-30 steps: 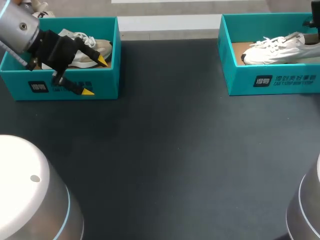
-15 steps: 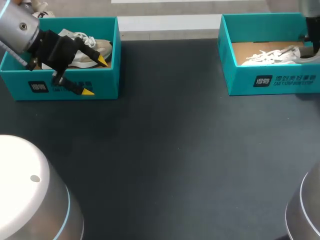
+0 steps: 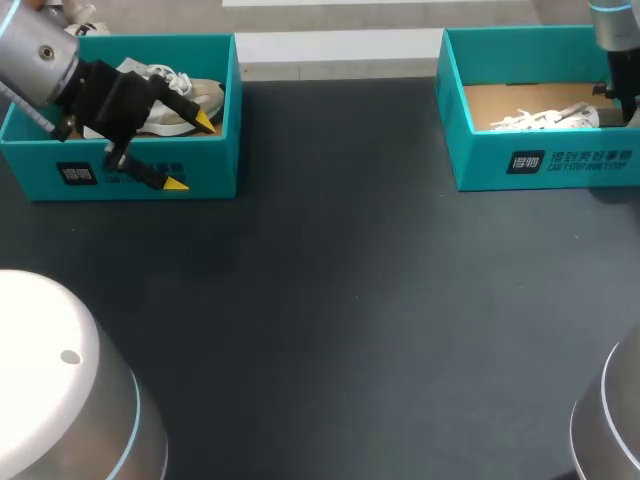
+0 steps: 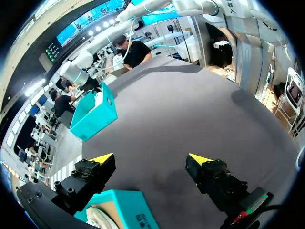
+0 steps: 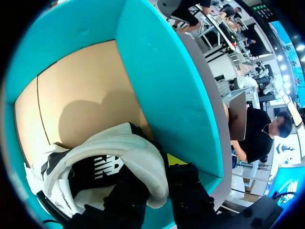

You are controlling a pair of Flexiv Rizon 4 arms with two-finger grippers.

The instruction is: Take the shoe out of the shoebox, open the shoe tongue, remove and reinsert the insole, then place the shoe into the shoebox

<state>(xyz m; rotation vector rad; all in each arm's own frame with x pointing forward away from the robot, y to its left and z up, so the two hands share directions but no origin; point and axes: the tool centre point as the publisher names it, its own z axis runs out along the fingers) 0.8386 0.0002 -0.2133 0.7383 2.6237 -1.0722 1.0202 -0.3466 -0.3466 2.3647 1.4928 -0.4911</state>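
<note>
While our right gripper pinches the white shoe by its heel collar inside the teal shoebox, we judge it light and soft, best held at that stiffer heel; our left gripper gapes open, well apart from that shoebox.

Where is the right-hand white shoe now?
The white shoe lies inside the right shoebox at the head view's far right, heel held by the right gripper.

shoebox teal | shoe white, black lining | table dark grey
</note>
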